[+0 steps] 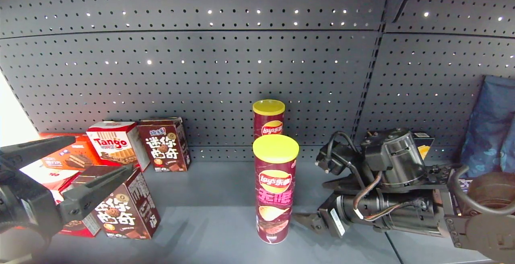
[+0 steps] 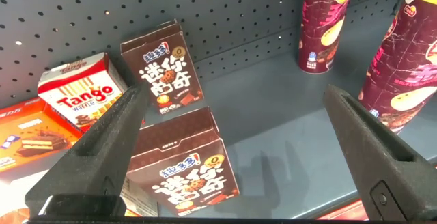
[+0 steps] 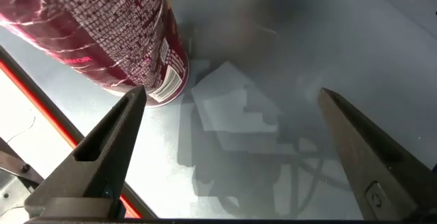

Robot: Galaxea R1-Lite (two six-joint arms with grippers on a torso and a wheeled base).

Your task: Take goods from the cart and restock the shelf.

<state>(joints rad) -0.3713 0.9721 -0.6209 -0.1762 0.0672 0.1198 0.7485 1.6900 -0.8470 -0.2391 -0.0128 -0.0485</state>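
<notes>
Two maroon chip cans with yellow lids stand upright on the grey shelf [image 1: 209, 191], the front can [image 1: 275, 187] ahead of the rear can [image 1: 268, 119]. My right gripper [image 1: 310, 200] lies low on the shelf just right of the front can, open and holding nothing. In the right wrist view the front can [image 3: 102, 33] stands beyond one finger of the right gripper [image 3: 232, 93], apart from it. My left gripper [image 1: 102, 153] hangs open at the left, over a brown cookie box [image 1: 128, 207]. That box [image 2: 184, 162] sits below the open left gripper [image 2: 235, 89] in the left wrist view.
A second brown cookie box [image 1: 165, 143], a red-and-white wafer box [image 1: 116, 143] and orange boxes [image 1: 74, 155] stand at the back left. A blue bag [image 1: 491, 123] leans at the far right. The pegboard wall [image 1: 225, 75] closes the back.
</notes>
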